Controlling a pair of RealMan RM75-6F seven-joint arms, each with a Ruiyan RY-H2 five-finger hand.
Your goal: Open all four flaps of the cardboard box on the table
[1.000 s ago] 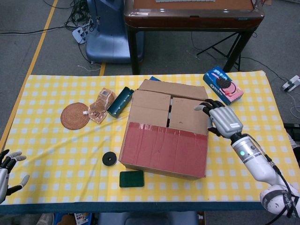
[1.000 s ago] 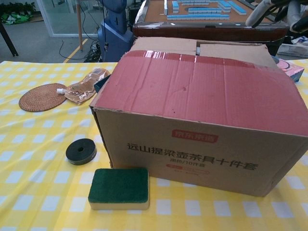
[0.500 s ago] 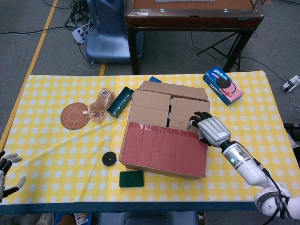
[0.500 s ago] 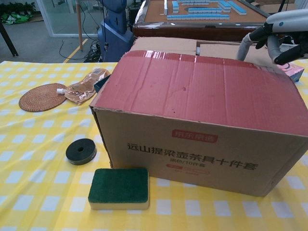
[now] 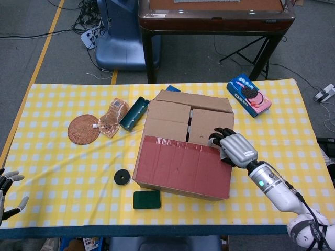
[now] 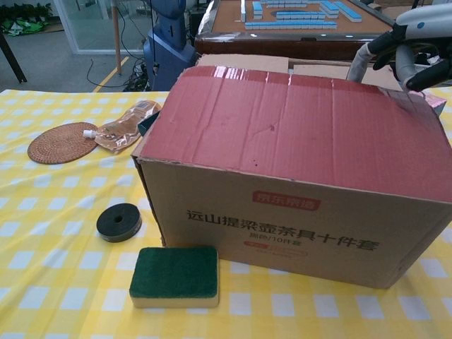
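cardboard is what the work turns on: the box [image 5: 183, 151] sits in the middle of the table [image 5: 63, 157], and its red flap [image 5: 180, 162] on the near side looks a little lifted at its far edge, with the right hand [image 5: 233, 149] at that flap's right corner. its fingers curl at the flap's edge, but i cannot tell whether they truly pinch it or only hook under it. to do this well, i'd judge the fingers should get properly beneath the edge and swing the flap toward the robot along its fold, not tug sideways, or the light box may slide. the left hand [image 5: 8, 191] hangs wide and idle at the table's near left corner.

yellow checked cloth covers the table. a green sponge [image 5: 146, 199] and a black disc [image 5: 122, 177] lie just by the box; a woven coaster [image 5: 84, 129], a pouch [image 5: 112, 119] and a cookie box [image 5: 249, 94] lie further off. behind stands a dark table [image 5: 214, 21] on grey floor.
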